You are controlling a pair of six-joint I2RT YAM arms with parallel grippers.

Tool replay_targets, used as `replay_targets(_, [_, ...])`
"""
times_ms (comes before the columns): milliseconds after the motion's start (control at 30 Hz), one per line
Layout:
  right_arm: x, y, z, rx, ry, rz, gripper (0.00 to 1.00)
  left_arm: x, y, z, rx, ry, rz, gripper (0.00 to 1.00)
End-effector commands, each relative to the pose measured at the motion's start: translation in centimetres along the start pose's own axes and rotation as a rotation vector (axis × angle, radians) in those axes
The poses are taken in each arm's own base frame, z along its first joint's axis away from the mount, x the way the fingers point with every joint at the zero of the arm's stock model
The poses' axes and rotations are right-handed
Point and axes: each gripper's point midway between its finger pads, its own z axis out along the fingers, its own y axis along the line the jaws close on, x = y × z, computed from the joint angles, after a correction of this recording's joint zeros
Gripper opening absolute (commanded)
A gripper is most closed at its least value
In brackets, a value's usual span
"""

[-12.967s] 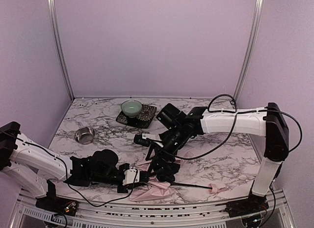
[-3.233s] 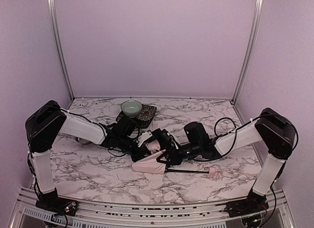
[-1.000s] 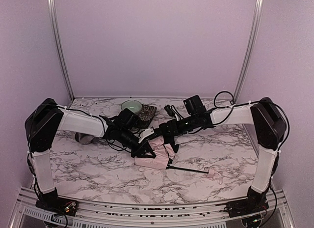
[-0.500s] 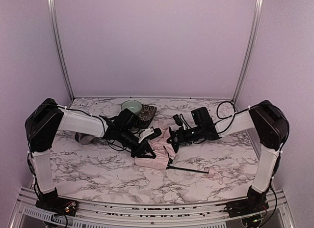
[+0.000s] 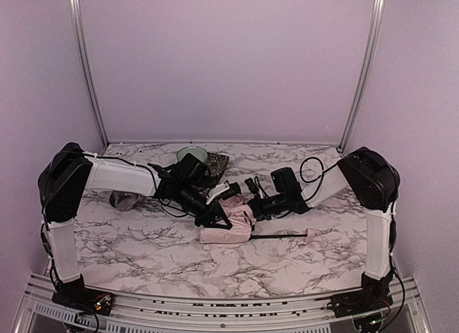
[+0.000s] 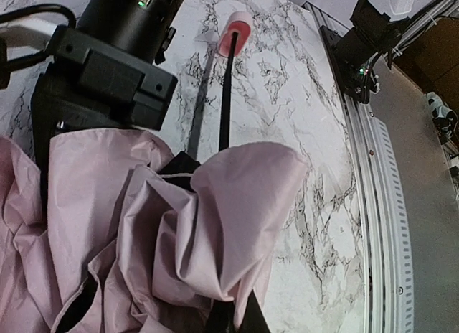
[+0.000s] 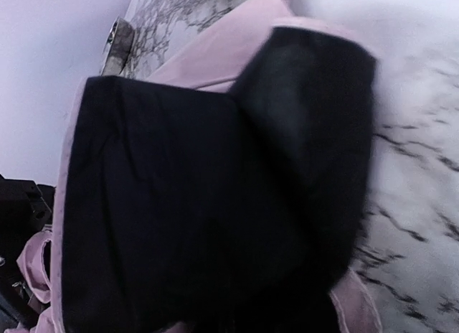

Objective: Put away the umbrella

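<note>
Two arms meet at mid-table (image 5: 143,247). L arm (image 5: 118,176) reaches low from its raised shoulder at far left, partly hiding a steel bowl (image 5: 120,201). The left gripper (image 5: 215,217) is pinched closed on a fold of the umbrella (image 5: 228,231). It's a crumpled pink bundle, long axis approx left-right, with the thin shaft (image 5: 276,237) running right to the pink handle (image 5: 313,235). The right gripper (image 5: 252,206) sits against the bundle's far side. Its wrist cam shows mostly black lining and a pink edge, so can't tell how far it's open. R arm (image 5: 323,189) is folded low.
</note>
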Motion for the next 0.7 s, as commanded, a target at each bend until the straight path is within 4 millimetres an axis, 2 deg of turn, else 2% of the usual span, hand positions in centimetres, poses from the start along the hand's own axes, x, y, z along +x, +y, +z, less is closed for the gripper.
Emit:
replay_targets(0, [4.3,0.7,2.4,-0.04,0.152,0.0,0.0,-2.2,-0.7,-0.5,0.034,-0.024,-0.001,0.0])
replay_targets(67, [4.8,0.7,2.4,-0.042,0.165,-0.002,0.0,-2.1,0.5,-0.2,0.017,-0.02,-0.023,0.0])
replay_targets(133, [5.0,0.8,2.2,-0.044,0.173,-0.01,0.0,-1.1,2.4,0.3,-0.013,-0.002,-0.081,0.0])
replay_targets(233, [5.0,0.9,2.1,-0.046,0.178,-0.02,0.0,1.6,5.4,1.1,-0.069,0.043,-0.171,0.0])
replay_targets(300, [5.0,0.9,2.1,-0.047,0.178,-0.022,0.0,3.7,6.7,1.7,-0.104,0.085,-0.207,0.0])
replay_targets(400, [5.0,0.8,2.1,-0.041,0.176,-0.024,0.0,6.0,7.0,2.5,-0.1,0.129,-0.253,0.0])
replay_targets(500, [3.9,0.7,1.5,-0.023,0.141,-0.021,0.0,8.1,6.8,2.8,-0.104,0.167,-0.285,0.0])
replay_targets(567, [2.4,0.8,0.0,-0.011,0.082,-0.01,0.0,9.4,6.8,3.0,-0.102,0.195,-0.302,0.0])
replay_targets(667, [-0.5,0.6,-3.0,0.032,-0.027,-0.017,0.09,10.6,6.7,3.4,-0.087,0.229,-0.331,0.0])
